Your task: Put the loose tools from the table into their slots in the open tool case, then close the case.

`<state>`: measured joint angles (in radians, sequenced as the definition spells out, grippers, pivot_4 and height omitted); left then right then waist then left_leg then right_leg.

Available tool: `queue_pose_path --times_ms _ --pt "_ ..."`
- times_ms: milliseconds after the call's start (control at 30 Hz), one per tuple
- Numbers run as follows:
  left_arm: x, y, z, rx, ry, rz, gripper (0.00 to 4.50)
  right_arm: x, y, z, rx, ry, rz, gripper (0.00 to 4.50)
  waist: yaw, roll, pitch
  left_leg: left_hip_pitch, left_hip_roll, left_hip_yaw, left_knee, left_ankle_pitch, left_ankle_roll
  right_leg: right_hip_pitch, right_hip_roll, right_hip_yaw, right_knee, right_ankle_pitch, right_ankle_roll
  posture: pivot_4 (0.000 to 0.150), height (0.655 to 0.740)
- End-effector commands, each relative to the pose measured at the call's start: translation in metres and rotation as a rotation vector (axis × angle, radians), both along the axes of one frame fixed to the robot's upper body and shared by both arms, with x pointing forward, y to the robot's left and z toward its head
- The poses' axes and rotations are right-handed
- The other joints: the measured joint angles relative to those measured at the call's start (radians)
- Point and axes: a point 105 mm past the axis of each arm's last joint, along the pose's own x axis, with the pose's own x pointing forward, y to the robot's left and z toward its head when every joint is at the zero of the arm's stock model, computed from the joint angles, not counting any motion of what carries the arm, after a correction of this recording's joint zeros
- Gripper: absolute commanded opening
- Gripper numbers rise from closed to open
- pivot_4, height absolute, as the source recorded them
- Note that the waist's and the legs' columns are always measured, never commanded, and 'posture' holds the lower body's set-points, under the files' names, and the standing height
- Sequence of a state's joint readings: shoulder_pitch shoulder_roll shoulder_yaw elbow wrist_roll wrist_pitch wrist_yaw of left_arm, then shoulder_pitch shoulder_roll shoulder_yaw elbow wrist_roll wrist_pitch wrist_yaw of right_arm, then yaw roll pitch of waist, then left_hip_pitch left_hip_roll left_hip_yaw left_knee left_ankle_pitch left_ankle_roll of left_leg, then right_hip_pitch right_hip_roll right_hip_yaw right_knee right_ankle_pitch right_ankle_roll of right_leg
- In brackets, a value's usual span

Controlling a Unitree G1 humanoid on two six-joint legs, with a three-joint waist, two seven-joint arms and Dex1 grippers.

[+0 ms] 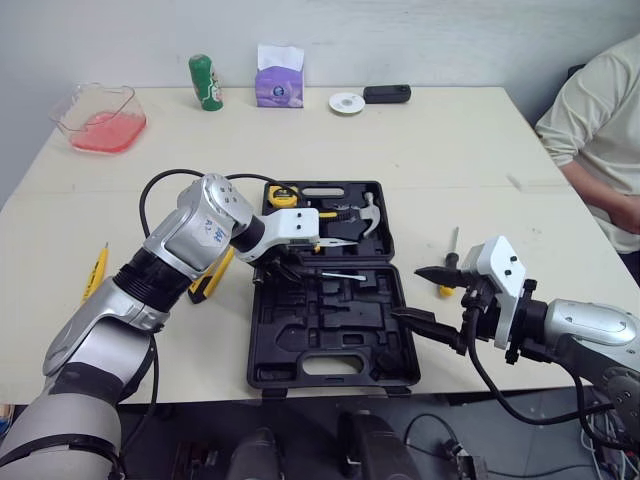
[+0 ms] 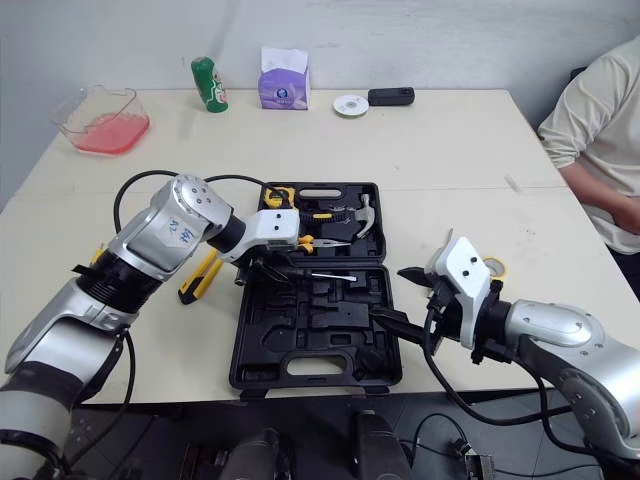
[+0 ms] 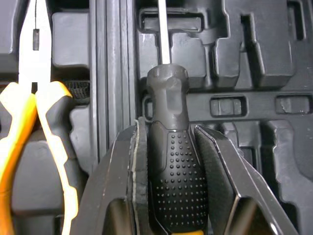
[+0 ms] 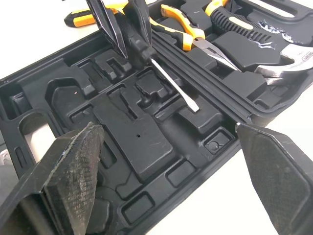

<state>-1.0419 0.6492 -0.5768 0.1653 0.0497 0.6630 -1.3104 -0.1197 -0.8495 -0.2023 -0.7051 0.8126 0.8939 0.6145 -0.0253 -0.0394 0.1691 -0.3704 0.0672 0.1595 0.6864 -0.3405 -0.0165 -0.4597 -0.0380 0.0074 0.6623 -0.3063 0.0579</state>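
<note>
The left claw (image 1: 290, 268) clamps a black-handled screwdriver (image 3: 171, 166) over the open tool case (image 1: 330, 375), with the hammer (image 1: 366, 212) and pliers (image 1: 335, 240) slotted just beyond it, while the right claw (image 1: 412, 293) gapes empty, a loose screwdriver (image 1: 450, 262) waiting just past it.

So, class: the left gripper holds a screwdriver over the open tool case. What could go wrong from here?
1. The screwdriver in the left gripper lies over the tool case's moulded slots; released so, it may sit proud and stop the case closing.
2. The open right gripper hangs close to the case's edge and a loose screwdriver; a careless move might knock either.
</note>
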Motion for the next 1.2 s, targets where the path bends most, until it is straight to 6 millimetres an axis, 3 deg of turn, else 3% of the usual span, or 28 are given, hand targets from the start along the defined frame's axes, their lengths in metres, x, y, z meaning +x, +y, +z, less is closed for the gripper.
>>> queue_pose_path --times_ms 33,433,467,633,800,900,1000,1133,1200 --pt "0.005 0.002 0.013 -0.007 -0.053 0.020 1.05 -0.001 0.002 0.007 -0.002 -0.046 0.012 4.50 0.000 0.000 0.000 0.000 0.000 0.000 0.000 0.000 0.000 0.000 0.000 0.000 0.000 0.000 0.000 0.150 0.7400" --pt "0.006 0.002 0.010 0.011 -0.068 -0.004 1.05 0.000 0.003 0.006 -0.006 -0.055 0.013 4.50 0.000 0.000 0.000 0.000 0.000 0.000 0.000 0.000 0.000 0.000 0.000 0.000 0.000 0.000 0.000 0.150 0.7400" --pt "0.007 0.001 0.011 0.003 -0.070 0.002 2.09 0.000 0.002 0.005 -0.007 -0.054 0.012 4.50 0.000 0.000 0.000 0.000 0.000 0.000 0.000 0.000 0.000 0.000 0.000 0.000 0.000 0.000 0.000 0.150 0.7400" --pt "0.006 -0.009 0.030 -0.127 -0.062 0.013 4.30 -0.002 0.002 0.004 -0.011 -0.051 0.013 4.50 0.004 0.000 0.000 0.000 0.000 -0.002 0.004 0.000 0.000 0.002 0.000 -0.001 0.001 0.000 0.000 0.150 0.7400" --pt "0.009 -0.011 0.044 -0.295 -0.130 -0.030 4.46 -0.005 0.002 0.003 -0.011 -0.046 0.015 4.50 0.003 0.000 0.000 -0.001 0.000 -0.004 0.004 0.000 0.000 0.003 0.000 -0.002 0.001 0.000 0.000 0.150 0.7400" --pt "0.008 -0.014 0.045 -0.509 -0.123 -0.100 3.56 -0.004 0.003 0.004 -0.006 -0.055 0.016 4.50 0.004 0.001 0.000 0.000 0.000 -0.004 0.004 0.000 0.000 0.004 -0.001 -0.002 0.001 0.000 0.000 0.150 0.7400" --pt "0.002 -0.006 0.028 -0.631 -0.063 -0.158 2.08 -0.002 0.004 0.006 0.000 -0.064 0.021 4.50 0.000 0.001 0.000 0.001 0.001 -0.005 0.004 0.000 0.000 0.006 -0.002 -0.004 0.000 0.000 0.000 0.150 0.7400" --pt "0.010 0.002 0.002 -0.630 -0.048 -0.117 0.11 0.000 0.005 0.008 -0.002 -0.068 0.029 4.50 0.001 0.001 0.000 0.001 0.000 -0.006 0.005 0.000 0.000 0.006 -0.001 -0.005 0.000 0.000 0.000 0.150 0.7400" --pt "0.012 0.003 -0.007 -0.622 -0.032 -0.103 0.04 0.000 0.005 0.009 -0.006 -0.068 0.033 4.50 0.003 0.001 0.000 0.000 0.000 -0.007 0.006 0.000 0.000 0.006 -0.001 -0.005 0.000 0.000 0.000 0.150 0.7400"
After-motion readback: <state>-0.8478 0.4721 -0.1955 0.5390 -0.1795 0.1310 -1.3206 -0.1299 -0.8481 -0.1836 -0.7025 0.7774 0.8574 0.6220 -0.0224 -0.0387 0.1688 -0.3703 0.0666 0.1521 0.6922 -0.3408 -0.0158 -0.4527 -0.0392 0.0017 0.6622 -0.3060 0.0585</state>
